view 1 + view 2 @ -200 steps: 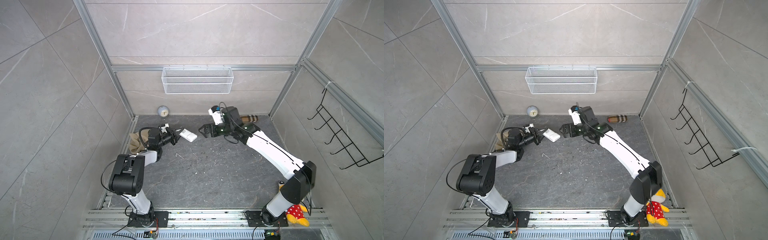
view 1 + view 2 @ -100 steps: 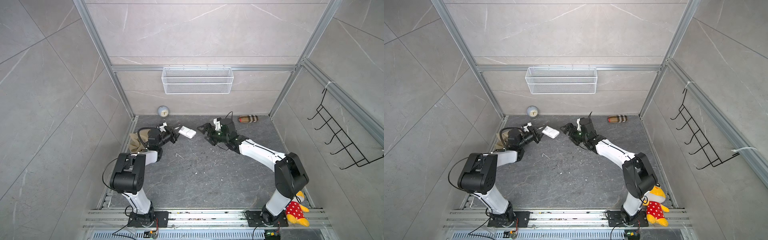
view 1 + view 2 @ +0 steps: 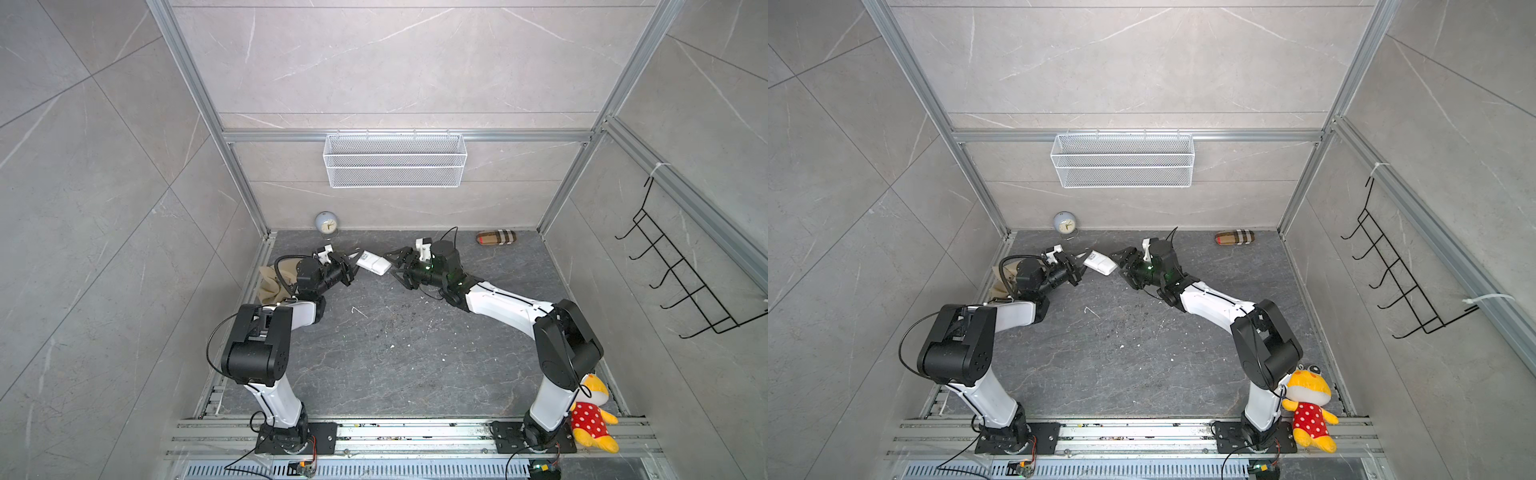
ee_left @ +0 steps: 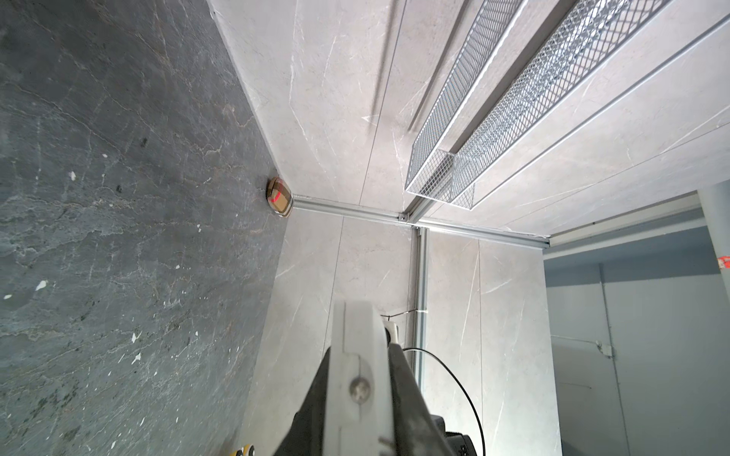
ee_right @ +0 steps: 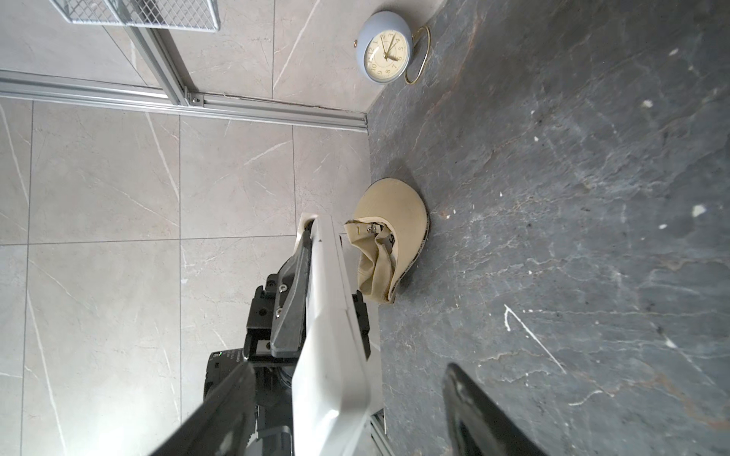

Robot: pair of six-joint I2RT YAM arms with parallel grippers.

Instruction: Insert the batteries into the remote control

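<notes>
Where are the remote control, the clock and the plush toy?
remote control (image 3: pixel 374 264), in a top view, middle of its white body.
clock (image 5: pixel 386 50), right wrist view, centre of its dial.
plush toy (image 3: pixel 1307 417), in a top view, its red spotted dress.

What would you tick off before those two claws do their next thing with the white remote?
1. Left gripper clamped on the remote control: ok.
2. Right gripper straddling the remote's free end: ok.
3. Right gripper closed firmly: not ok, jaws apart, gap beside one finger.
4. Batteries in sight: not ok, none visible.
5. Back cover removed: cannot tell.
6. Clock clear of both arms: ok.
</notes>
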